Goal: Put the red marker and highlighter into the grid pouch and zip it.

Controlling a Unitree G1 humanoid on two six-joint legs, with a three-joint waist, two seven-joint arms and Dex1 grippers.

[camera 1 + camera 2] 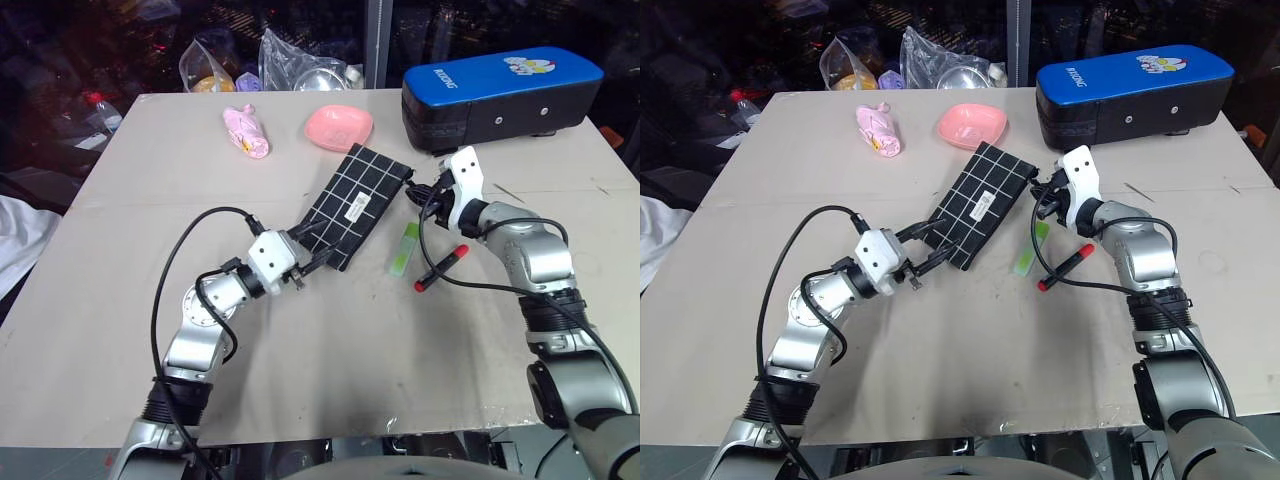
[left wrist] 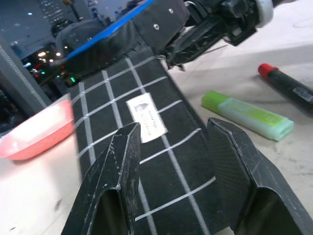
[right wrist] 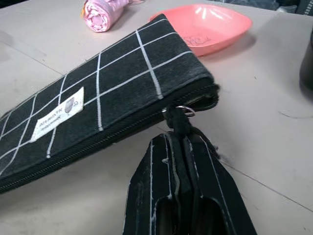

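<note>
The grid pouch (image 1: pixel 355 205) hangs diagonally above mid-table, black with white lines and a small white label. My left gripper (image 1: pixel 315 258) is open at its near end, fingers (image 2: pixel 122 166) apart with the fabric between them. My right gripper (image 1: pixel 418 188) is at the pouch's far corner, shut on the zipper pull (image 3: pixel 182 117). The pale green highlighter (image 1: pixel 404 248) lies on the table just right of the pouch. The red marker (image 1: pixel 442 266) lies beside it, under my right forearm.
A large blue-topped black case (image 1: pixel 500 90) stands at the back right. A pink dish (image 1: pixel 339 127) and a pink folded bundle (image 1: pixel 246 131) sit behind the pouch. Plastic bags (image 1: pixel 300 65) lie past the table's far edge.
</note>
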